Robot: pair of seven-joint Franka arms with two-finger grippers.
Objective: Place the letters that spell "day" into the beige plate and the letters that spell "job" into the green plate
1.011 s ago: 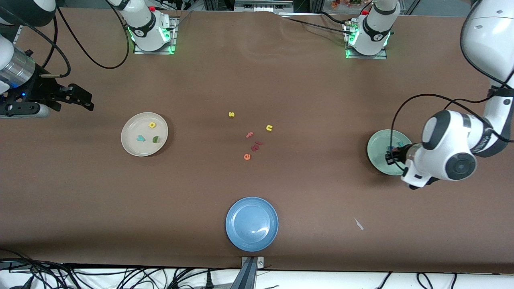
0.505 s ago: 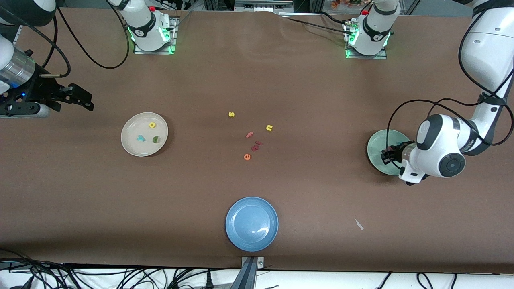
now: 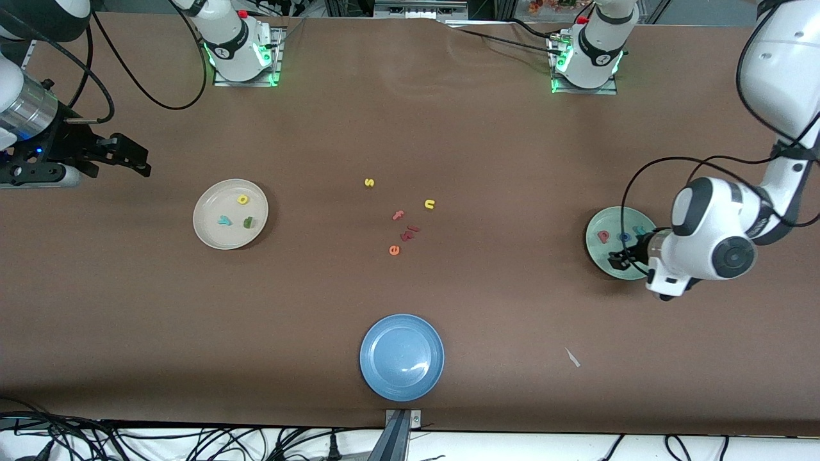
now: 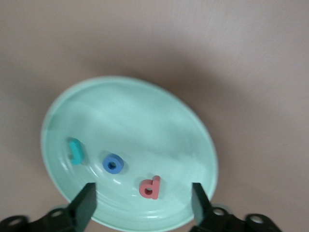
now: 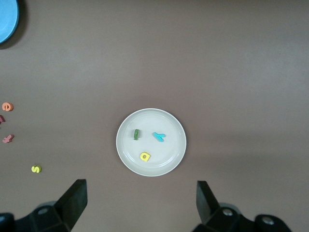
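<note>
The green plate (image 3: 599, 253) lies toward the left arm's end of the table. It holds the pinkish-red b (image 3: 603, 236), the blue o (image 3: 623, 237) and the teal j (image 3: 639, 228). My left gripper (image 3: 620, 260) hovers open over this plate's edge, holding nothing. In the left wrist view the b (image 4: 150, 187), o (image 4: 113, 164) and j (image 4: 76, 151) lie on the green plate (image 4: 130, 111), just ahead of the left gripper (image 4: 144, 205). The beige plate (image 3: 211, 237) holds the yellow d (image 3: 242, 199), teal y (image 3: 224, 220) and green a (image 3: 247, 223). My right gripper (image 3: 138, 160) waits open, high beside it.
Loose letters lie mid-table: yellow s (image 3: 369, 182), yellow n (image 3: 429, 204), pink f (image 3: 398, 215), orange e (image 3: 394, 250) and dark red pieces (image 3: 407, 235). A blue plate (image 3: 401, 357) sits near the front edge. A white scrap (image 3: 572, 357) lies nearer the camera than the green plate.
My left gripper has opened and let the pinkish-red b go; it now lies in the green plate. The left hand has shifted a little. The right arm has not moved.
</note>
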